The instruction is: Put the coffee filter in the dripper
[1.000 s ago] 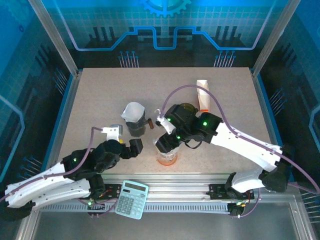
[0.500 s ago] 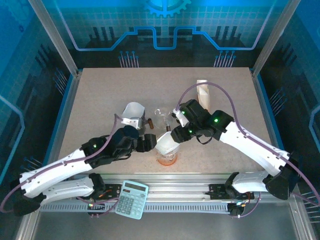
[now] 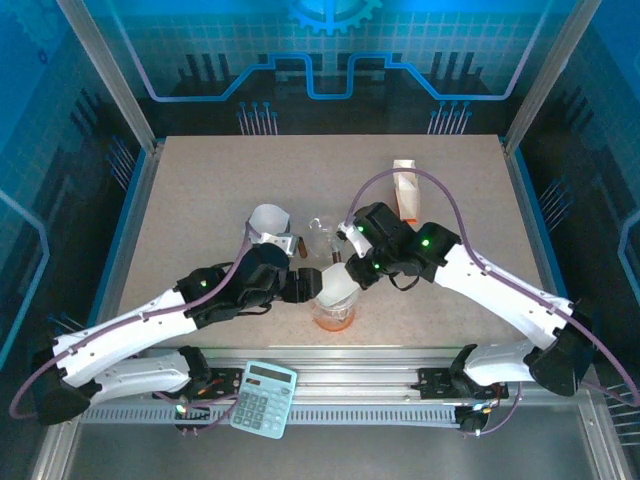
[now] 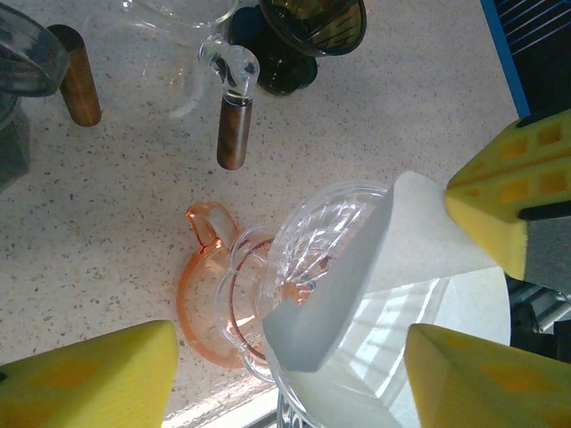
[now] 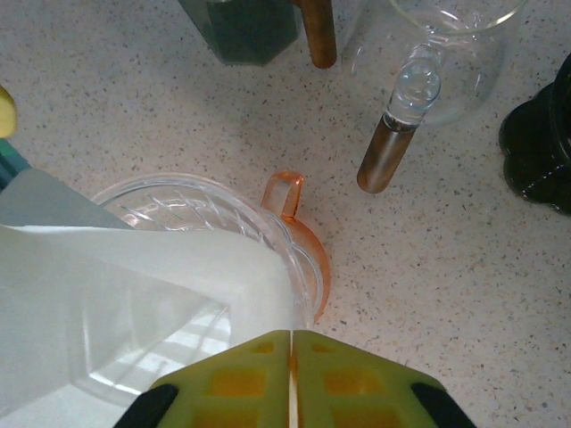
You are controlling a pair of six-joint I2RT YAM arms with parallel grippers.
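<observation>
right gripper (image 5: 292,346): pads pressed flat together, and the rim of the coffee filter (image 5: 134,285) runs into the seam between them, so this reads as a pinch on the paper edge. left gripper (image 4: 285,379): jaws stand apart, one pad over the table and the other over the dripper (image 4: 299,254), and neither pad is seen touching it. the filter lies tilted across the dripper's mouth, with its lower part inside the ribbed clear cone and one flank raised above the rim; judged not yet seated. handling judgement: thin paper, almost weightless and soft, which will crease or collapse under any squeeze. the hold belongs on the upper rim, lightly, never across the cone body. the dripper stands on an orange base (image 4: 196,303) with a loop handle. it looks light enough to slide or tip if the paper is pushed sideways, so bracketing it with the left jaws would be prudent. surroundings: a glass server (image 5: 437,45) with a wood-tipped handle lies near on the far side, a dark funnel (image 4: 303,36) lies beyond it, and a dark container (image 5: 241,22) lies beside the server. the near edge of the table (image 3: 200,180) is close below the dripper, with a calculator (image 3: 263,398) on the front rail. open room lies at the far left of the table and straight up. both arms crowd the dripper, so any retreat should go upward first.
</observation>
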